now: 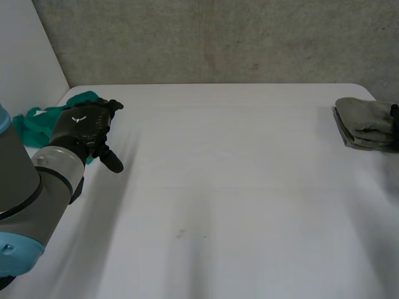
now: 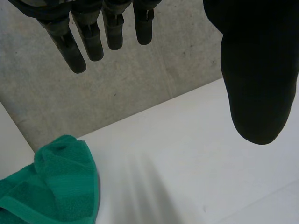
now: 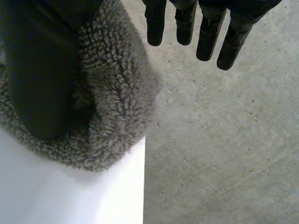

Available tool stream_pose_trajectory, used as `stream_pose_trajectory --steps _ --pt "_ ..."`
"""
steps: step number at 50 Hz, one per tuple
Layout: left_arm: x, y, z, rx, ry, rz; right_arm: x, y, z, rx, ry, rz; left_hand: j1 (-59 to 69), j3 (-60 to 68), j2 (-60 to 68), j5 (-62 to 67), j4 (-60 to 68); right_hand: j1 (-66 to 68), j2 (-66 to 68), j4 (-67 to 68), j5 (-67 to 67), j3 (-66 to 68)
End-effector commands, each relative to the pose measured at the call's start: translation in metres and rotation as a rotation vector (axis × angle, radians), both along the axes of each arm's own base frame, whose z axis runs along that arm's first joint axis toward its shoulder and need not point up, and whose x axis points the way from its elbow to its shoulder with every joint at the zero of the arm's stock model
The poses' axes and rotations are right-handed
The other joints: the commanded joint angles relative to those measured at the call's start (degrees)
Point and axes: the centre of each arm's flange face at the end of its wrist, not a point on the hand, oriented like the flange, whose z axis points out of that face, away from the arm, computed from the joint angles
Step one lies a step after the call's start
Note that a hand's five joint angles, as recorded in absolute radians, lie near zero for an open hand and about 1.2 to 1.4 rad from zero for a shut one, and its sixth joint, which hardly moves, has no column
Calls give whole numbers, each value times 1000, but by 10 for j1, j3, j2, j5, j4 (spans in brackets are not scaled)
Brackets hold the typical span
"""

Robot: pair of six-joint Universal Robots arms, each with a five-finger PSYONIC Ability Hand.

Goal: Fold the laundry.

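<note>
A grey towel (image 1: 365, 121) lies folded at the right edge of the white table (image 1: 237, 187) under the thumb of the open right hand (image 3: 42, 70), so seemingly only the crumpled green towel (image 1: 34, 124), beside the spread, empty left hand (image 1: 84, 131), remains to fold.

White table (image 1: 218, 187) holds green towel (image 1: 31, 124) and folded grey towel (image 1: 365, 121).
</note>
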Motion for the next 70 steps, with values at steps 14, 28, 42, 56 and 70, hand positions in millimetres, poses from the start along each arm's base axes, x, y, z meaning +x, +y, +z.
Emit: stream_pose_trajectory --steps 14,28,42,56,70 --pt "1 2 7 -20 5 -3 -22 15 123 -120 334 -176 2 -11 -6 -17 -6 -15 -24 -32 -38 -22" --pt "0 -9 28 -87 29 5 112 90 253 -398 29 79 0 -13 -8 -19 -7 -15 -24 -32 -38 -22" --pt "36 -55 44 -143 41 97 252 253 182 103 -406 754 -3 -16 -11 -22 -11 -15 -24 -32 -38 -22" --pt "90 -161 -2 -116 -168 124 274 336 105 384 -339 849 -2 -14 -10 -21 -9 -15 -24 -32 -38 -22" --pt "116 -237 -65 -130 -363 118 260 340 80 378 -245 796 10 -3 2 -9 3 -15 -24 -32 -38 -22"
